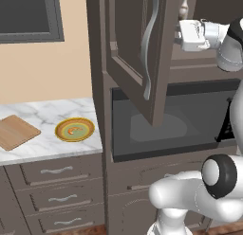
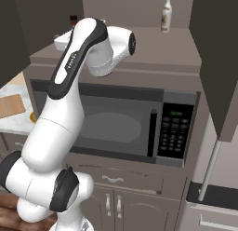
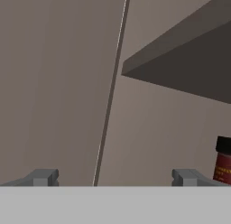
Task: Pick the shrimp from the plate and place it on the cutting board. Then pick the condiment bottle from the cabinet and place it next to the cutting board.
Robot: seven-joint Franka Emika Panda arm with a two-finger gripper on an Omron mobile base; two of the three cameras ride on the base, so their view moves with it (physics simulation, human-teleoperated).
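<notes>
Claw (image 3: 113,178) fingers are seen spread wide apart at the bottom of the hand view, with nothing clamped between them; bare grey-brown cabinet wall is faced across the gap. At the left of the left base view, the flat light-brown wooden cutting board (image 1: 15,131) is laid on the white marbled worktop (image 1: 52,113), and just to its right the round plate with a yellow-ochre rim and green ring (image 1: 75,129) is set, apart from the board. The tiny curled orange shrimp (image 1: 73,130) is still carried at the plate's centre, so the first step is judged not yet done. Further right, the tall dark grey-brown wooden cabinet (image 1: 97,63) is found with its panelled door (image 1: 137,49) swung open.

In the hand view, the small dark reddish-brown condiment bottle with a black cap (image 3: 223,162) is stood upright at the lower right edge, outside the right finger (image 3: 182,177) rather than between the two. Its long axis is vertical. A shift of the claw toward the frame's right would be needed, it is judged, before any closing.
</notes>
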